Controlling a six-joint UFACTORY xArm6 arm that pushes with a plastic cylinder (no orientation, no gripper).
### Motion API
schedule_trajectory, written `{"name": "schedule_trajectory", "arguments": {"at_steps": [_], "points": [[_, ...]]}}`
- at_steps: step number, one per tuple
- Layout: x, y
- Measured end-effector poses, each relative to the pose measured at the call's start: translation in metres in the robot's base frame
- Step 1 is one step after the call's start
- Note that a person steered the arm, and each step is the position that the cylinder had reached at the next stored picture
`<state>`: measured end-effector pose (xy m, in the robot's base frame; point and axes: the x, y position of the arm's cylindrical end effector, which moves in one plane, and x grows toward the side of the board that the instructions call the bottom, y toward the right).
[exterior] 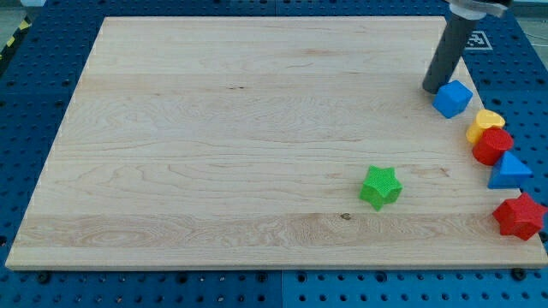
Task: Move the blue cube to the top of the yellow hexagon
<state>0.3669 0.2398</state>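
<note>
The blue cube (452,98) sits near the right edge of the wooden board (214,154), in the upper right. My tip (433,89) stands just to the cube's upper left, touching or nearly touching it. The yellow hexagon (482,123) lies just below and right of the cube, partly covered by a red block (492,145) that presses against its lower side.
A blue triangle (511,172) lies at the right edge below the red block. A red star-like block (519,216) sits at the lower right edge. A green star (380,187) lies in the board's lower middle right.
</note>
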Motion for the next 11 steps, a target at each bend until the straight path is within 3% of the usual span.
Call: {"name": "schedule_trajectory", "arguments": {"at_steps": [4,7,9,11], "points": [[0.017,-0.036],[0.025,0.005],[0.025,-0.057],[0.025,-0.069]]}}
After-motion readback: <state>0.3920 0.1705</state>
